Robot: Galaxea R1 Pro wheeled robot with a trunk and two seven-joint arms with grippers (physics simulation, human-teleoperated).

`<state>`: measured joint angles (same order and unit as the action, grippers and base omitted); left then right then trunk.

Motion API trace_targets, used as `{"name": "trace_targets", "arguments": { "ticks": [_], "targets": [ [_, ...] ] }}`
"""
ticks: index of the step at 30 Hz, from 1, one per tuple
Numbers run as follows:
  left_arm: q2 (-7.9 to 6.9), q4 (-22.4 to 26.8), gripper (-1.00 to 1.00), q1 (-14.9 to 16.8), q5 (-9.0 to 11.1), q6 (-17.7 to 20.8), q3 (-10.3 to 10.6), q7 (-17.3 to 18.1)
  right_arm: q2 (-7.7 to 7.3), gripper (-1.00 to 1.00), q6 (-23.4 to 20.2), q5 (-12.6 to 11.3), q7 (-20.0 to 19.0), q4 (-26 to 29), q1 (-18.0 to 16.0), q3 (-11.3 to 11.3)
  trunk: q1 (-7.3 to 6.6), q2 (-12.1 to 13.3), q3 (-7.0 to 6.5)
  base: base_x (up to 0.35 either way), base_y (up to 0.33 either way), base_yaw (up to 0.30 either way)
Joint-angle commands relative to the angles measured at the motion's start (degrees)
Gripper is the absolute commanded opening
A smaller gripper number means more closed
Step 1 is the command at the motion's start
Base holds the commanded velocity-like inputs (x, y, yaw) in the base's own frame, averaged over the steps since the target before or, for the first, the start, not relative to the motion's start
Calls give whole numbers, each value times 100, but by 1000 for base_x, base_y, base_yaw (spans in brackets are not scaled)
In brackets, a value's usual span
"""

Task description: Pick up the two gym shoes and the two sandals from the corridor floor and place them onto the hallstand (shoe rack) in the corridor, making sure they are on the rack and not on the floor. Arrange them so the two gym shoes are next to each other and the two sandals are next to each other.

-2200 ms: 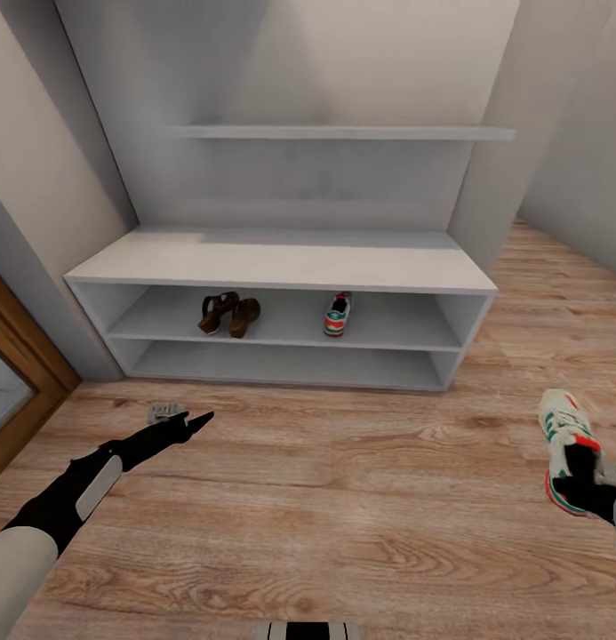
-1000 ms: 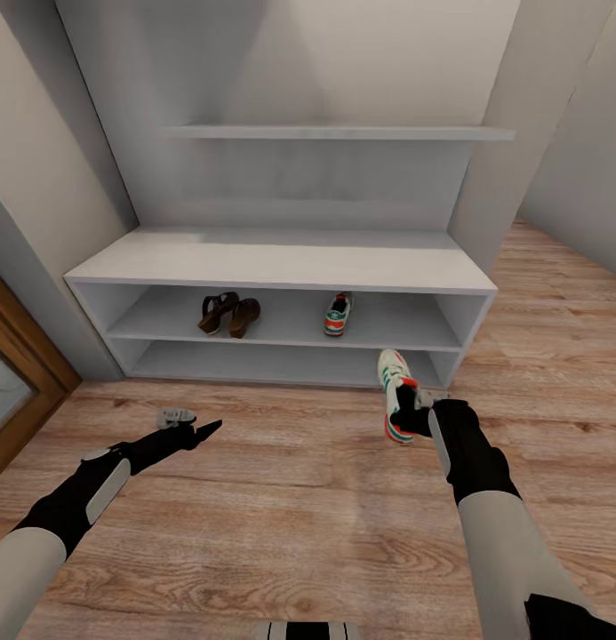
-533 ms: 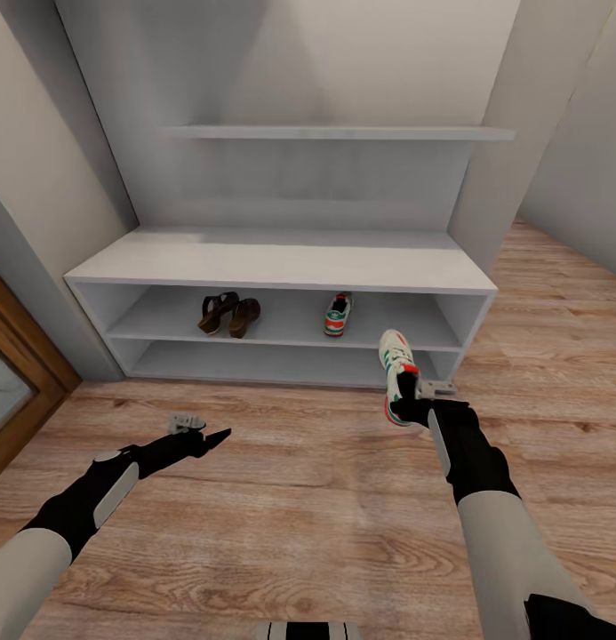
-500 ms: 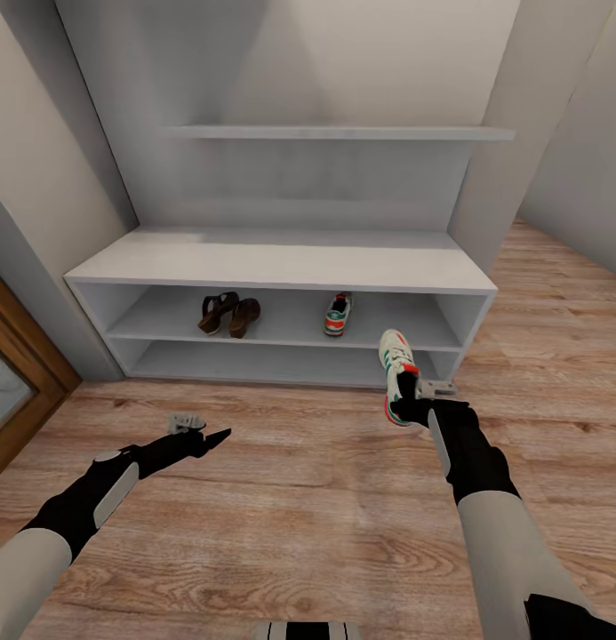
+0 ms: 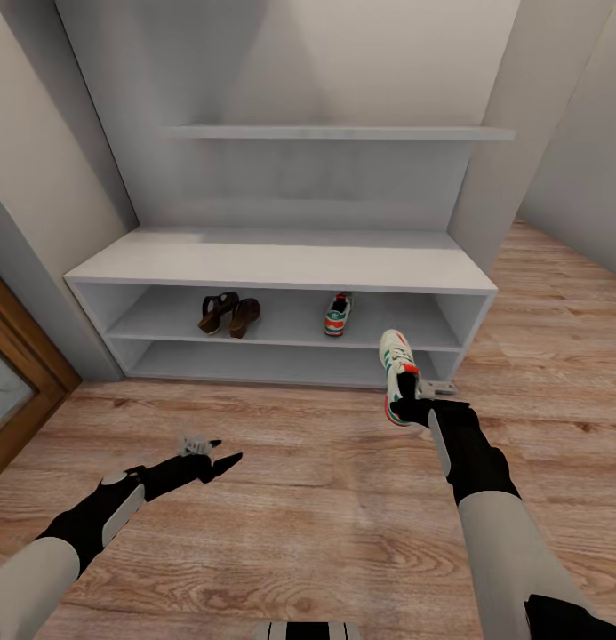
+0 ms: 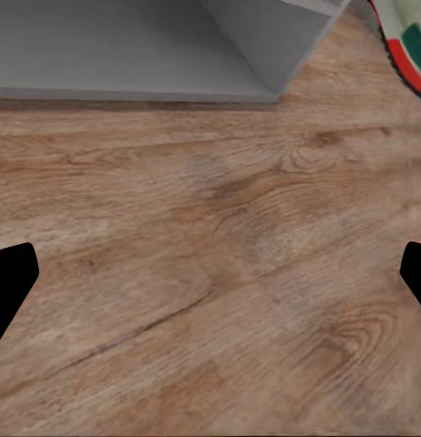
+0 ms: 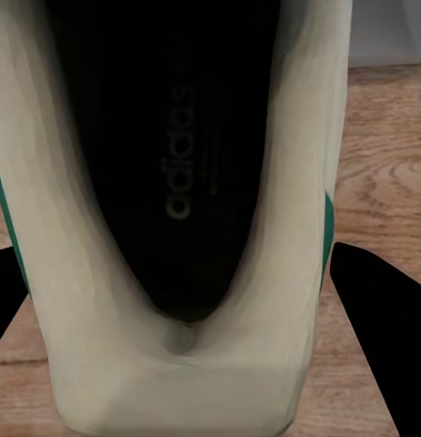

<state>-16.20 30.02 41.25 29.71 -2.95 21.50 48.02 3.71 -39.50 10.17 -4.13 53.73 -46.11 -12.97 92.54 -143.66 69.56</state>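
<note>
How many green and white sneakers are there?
2. One gym shoe sits on the hallstand's upper shelf tier; the other gym shoe is held by the right gripper above the floor.

faint "adidas", seemingly, on the gym shoe insole.

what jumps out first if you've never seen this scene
The white gym shoe clamped in the right gripper, held above the wood floor before the white shoe rack. On its upper tier sit the brown sandals and another gym shoe.
</note>
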Motion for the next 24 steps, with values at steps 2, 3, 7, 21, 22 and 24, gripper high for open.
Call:
{"name": "trace_targets", "arguments": {
  "ticks": [2,3,7,21,22,24],
  "targets": [
    [4,-81,100,6,44,-102,63,342,7,-100,-23,52,-44,7,-4,-20,-1,-2,5,0,0,0],
    [37,-114,100,-27,61,-111,88,371,7,-100,-23,59,-44,40,30,-11,-1,-2,5,0,0,0],
    [166,-242,100,-53,61,-86,90,417,7,-100,-23,62,-42,53,73,-4,-1,-2,5,0,0,0],
    [449,-662,100,-300,18,-90,82,348,3,-100,-23,64,-42,68,78,-4,1,-3,27,0,0,0],
    [450,-663,100,-301,18,-90,82,351,5,-100,-23,64,-41,68,79,-4,4,-5,49,0,0,0],
    [451,-664,100,-301,17,-91,82,354,6,-100,-23,64,-38,68,80,-4,9,-7,93,0,0,0]
  ]
}}
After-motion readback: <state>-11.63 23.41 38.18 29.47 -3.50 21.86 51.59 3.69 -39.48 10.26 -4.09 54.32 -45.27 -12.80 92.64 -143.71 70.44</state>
